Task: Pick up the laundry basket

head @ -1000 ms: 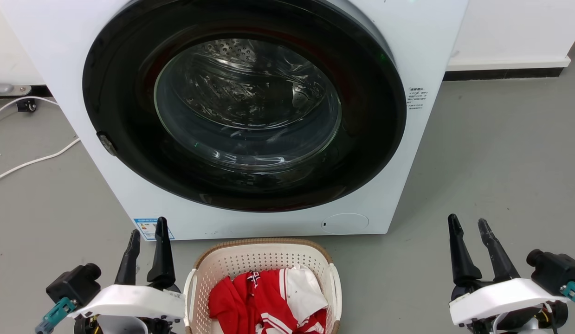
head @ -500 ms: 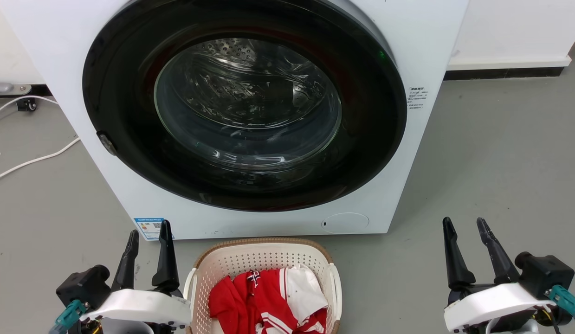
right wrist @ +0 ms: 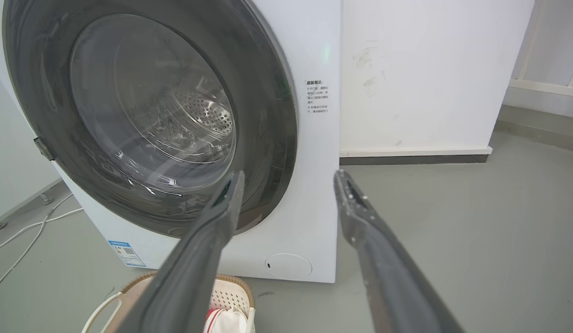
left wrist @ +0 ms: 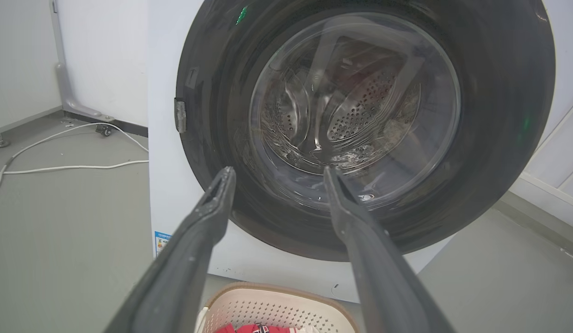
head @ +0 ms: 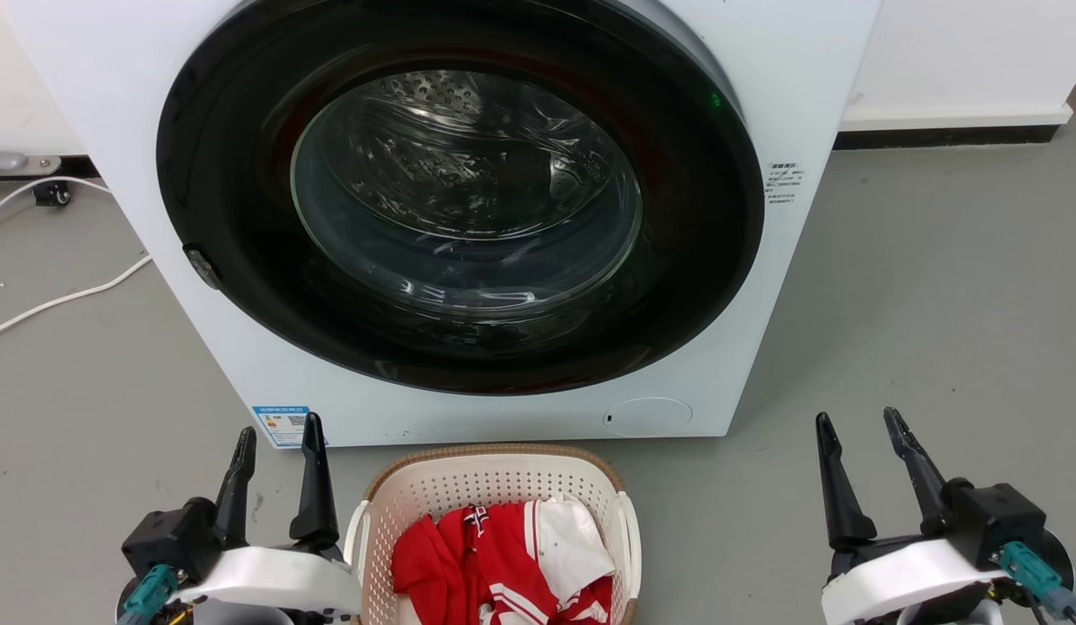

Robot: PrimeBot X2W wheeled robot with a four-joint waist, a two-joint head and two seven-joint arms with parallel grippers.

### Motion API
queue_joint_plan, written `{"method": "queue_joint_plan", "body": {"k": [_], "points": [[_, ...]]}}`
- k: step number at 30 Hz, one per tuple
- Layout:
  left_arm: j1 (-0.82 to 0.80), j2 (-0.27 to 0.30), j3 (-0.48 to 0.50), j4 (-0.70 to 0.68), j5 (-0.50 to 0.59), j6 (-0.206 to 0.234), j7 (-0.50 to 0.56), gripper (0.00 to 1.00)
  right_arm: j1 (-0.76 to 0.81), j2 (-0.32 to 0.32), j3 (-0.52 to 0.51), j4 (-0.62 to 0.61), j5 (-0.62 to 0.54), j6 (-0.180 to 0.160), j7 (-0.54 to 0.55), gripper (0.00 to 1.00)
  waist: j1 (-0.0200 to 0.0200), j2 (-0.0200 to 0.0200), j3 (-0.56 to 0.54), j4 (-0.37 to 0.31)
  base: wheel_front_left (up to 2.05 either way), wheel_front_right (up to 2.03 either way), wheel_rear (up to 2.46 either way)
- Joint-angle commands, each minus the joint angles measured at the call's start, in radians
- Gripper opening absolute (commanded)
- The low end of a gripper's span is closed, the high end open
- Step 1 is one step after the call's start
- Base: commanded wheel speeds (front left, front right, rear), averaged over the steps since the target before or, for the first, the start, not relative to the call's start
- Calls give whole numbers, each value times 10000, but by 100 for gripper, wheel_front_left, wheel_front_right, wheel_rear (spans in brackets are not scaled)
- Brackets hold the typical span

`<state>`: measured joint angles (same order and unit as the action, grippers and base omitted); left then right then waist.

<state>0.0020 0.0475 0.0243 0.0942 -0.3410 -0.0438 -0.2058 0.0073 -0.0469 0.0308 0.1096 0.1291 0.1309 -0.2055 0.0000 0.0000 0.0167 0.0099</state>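
Note:
The laundry basket [head: 494, 476], cream perforated plastic with a brown woven rim and white side handles, stands on the floor at the bottom middle of the head view, holding red and white clothes [head: 511, 560]. Its far rim shows in the left wrist view [left wrist: 277, 307] and its corner in the right wrist view [right wrist: 226, 291]. My left gripper [head: 277, 431] is open just left of the basket, close to its left handle. My right gripper [head: 859, 420] is open well to the right of the basket, over bare floor. Nothing is between either pair of fingers.
A white front-loading washing machine [head: 468, 217] with a closed dark round door stands directly behind the basket. White cables [head: 60, 299] lie on the grey floor at the left. A white wall with a dark skirting [head: 946, 134] runs at the back right.
Both arms have drifted inward and slightly down: the left gripper shifted right toward the basket, the right gripper shifted left. The basket has not moved.

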Motion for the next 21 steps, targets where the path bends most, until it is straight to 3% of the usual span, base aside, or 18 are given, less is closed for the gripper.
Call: {"method": "queue_joint_plan", "body": {"k": [1,21], "points": [[99,35,-12,-80,210,14,-74,100,86,-48,33,-50,-214,-3,-73,100,0,0,-1,2,0,0,0],[275,41,-108,-155,1738,169,-483,100,253,-53,141,-45,-1639,-3,-485,100,0,0,-18,40,0,0,0]]}}
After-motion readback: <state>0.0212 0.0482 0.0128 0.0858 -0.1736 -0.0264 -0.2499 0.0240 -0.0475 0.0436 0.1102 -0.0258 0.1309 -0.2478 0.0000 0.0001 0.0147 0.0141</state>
